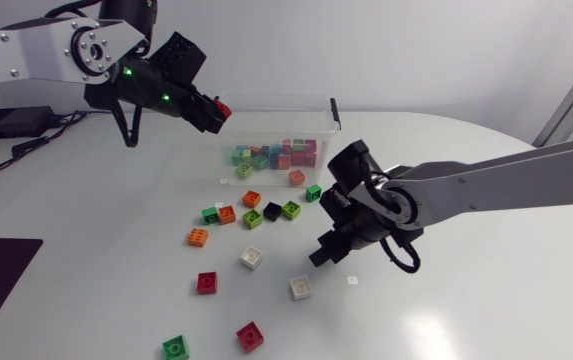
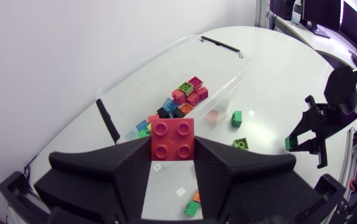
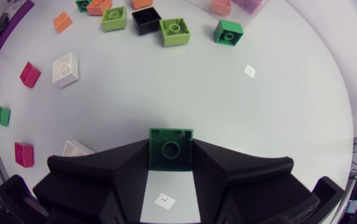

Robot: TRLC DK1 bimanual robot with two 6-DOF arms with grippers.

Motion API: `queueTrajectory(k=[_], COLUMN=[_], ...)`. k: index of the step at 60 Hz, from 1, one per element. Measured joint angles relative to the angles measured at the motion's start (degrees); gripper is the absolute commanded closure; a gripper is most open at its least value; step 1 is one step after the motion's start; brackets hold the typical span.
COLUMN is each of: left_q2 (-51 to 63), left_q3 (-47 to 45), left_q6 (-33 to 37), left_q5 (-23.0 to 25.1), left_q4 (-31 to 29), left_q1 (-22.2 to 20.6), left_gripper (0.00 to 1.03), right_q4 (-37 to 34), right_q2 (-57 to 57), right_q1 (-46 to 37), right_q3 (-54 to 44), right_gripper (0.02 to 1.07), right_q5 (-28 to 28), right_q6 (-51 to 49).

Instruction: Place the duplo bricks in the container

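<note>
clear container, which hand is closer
Left. The left hand, with a red brick, is at the rim of the clear container; the right hand, with a green brick, is well apart from it.

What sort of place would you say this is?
Probably a robotics lab: left arm and right arm over a white table, toy bricks scattered beside a clear container.
</note>
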Motion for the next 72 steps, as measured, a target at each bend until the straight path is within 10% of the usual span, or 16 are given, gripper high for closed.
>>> queueTrajectory(k=[21, 28, 31, 72], left_q2=[8.76, 11.37, 12.22, -5.31], left_q3=[8.22, 11.58, 12.46, -11.19], left_q6=[-4.02, -6.73, -7.34, 1.46], left_q5=[-0.02, 0.0, -0.02, 3.41], left_q4=[1.68, 3.06, 3.48, 6.6], left_q1=[-1.01, -0.61, -0.37, 7.08], left_gripper=[0.7, 0.14, 0.06, 0.06], right_q4=[-3.98, -4.81, -4.83, -0.26], right_q2=[-4.76, -5.4, -5.4, 1.14], right_q1=[-1.66, -1.66, -1.66, -3.96], right_q3=[6.45, 10.03, 11.52, 29.88], right_gripper=[0.82, 0.82, 0.82, 0.82], right_q5=[-1.2, -1.88, -2.27, -3.04], right_q6=[-0.02, -0.02, -0.02, 0.28])
